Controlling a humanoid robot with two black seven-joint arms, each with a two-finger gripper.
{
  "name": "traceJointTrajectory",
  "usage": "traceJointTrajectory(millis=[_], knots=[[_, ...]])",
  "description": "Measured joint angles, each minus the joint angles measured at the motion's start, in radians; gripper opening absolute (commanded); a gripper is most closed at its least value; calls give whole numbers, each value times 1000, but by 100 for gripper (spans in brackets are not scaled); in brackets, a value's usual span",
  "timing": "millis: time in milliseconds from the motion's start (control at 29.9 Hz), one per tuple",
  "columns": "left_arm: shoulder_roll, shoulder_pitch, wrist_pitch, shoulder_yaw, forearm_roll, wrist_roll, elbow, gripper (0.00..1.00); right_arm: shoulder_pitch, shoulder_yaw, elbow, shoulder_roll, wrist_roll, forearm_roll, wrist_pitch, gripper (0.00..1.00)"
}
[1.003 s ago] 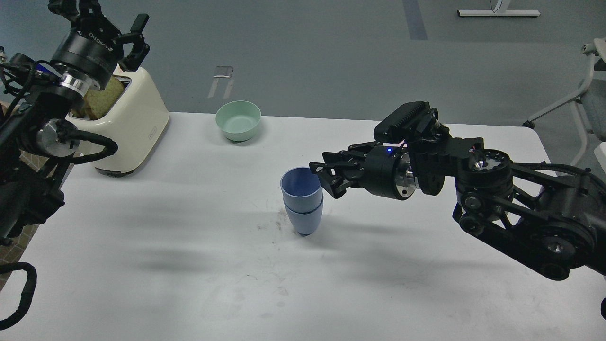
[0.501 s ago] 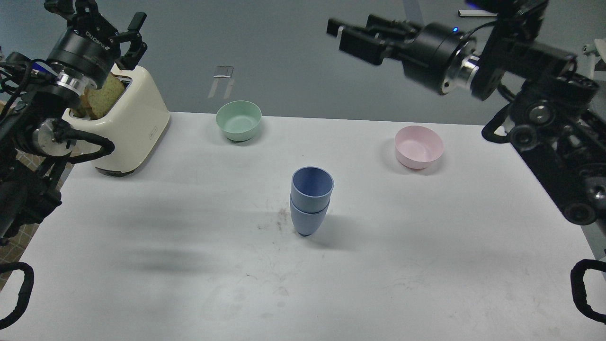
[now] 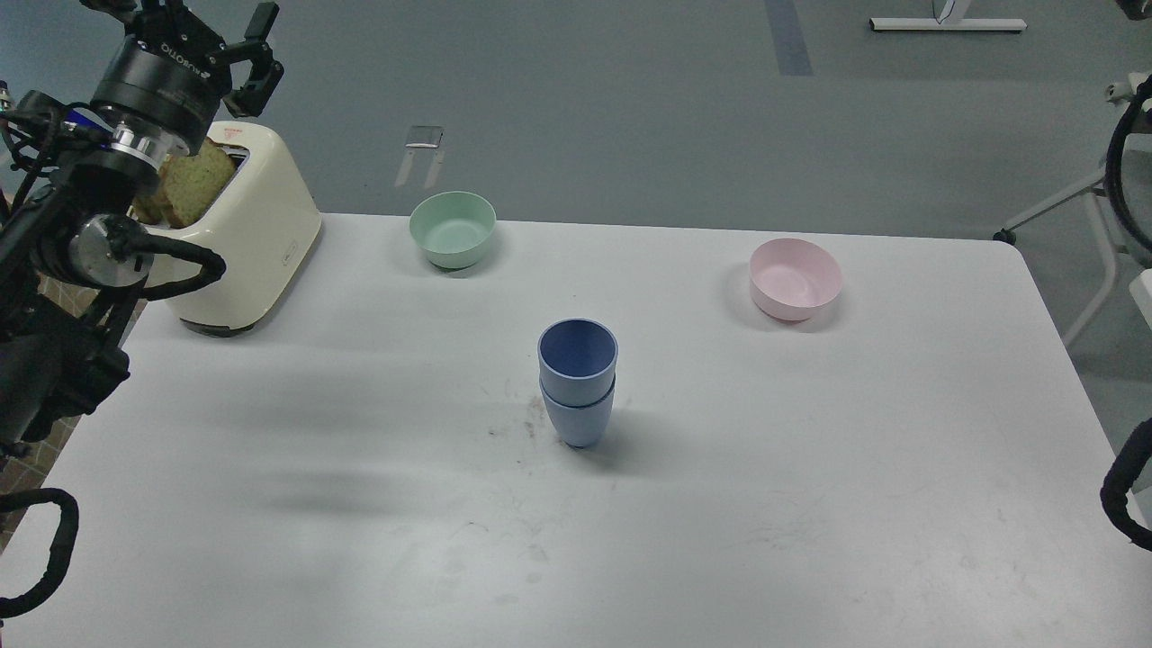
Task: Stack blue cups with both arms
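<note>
Two blue cups stand nested on the white table [image 3: 810,468] near its middle: the upper cup [image 3: 578,353] sits inside the lower cup [image 3: 578,421], and the stack is upright. Nothing touches them. My left arm rises at the far left, above the toaster. Its gripper [image 3: 193,22] is at the top left corner, far from the cups, with fingers spread and nothing between them. Of my right arm only cable loops [image 3: 1120,153] show at the right edge. Its gripper is out of view.
A cream toaster [image 3: 256,243] with bread slices [image 3: 184,189] stands at the back left, under my left arm. A pale green bowl [image 3: 453,228] sits at the back centre. A pale pink bowl [image 3: 796,278] sits at the back right.
My right gripper let go of the upper cup, rose up and right, and left the view. The cup stack stays standing. My left arm has shifted slightly upward.
</note>
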Motion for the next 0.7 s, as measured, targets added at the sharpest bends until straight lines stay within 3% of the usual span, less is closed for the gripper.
traceJointTrajectory(millis=[267, 501, 702], knots=[[-29, 3, 0, 1, -33, 1, 0, 97, -81, 13, -205, 0, 0, 356, 0, 100], [-36, 8, 0, 0, -34, 2, 3, 97, -157, 23, -222, 21, 3, 574, 0, 100], [-55, 0, 0, -1, -34, 2, 3, 97, -159, 24, -212, 31, 5, 616, 0, 100]])
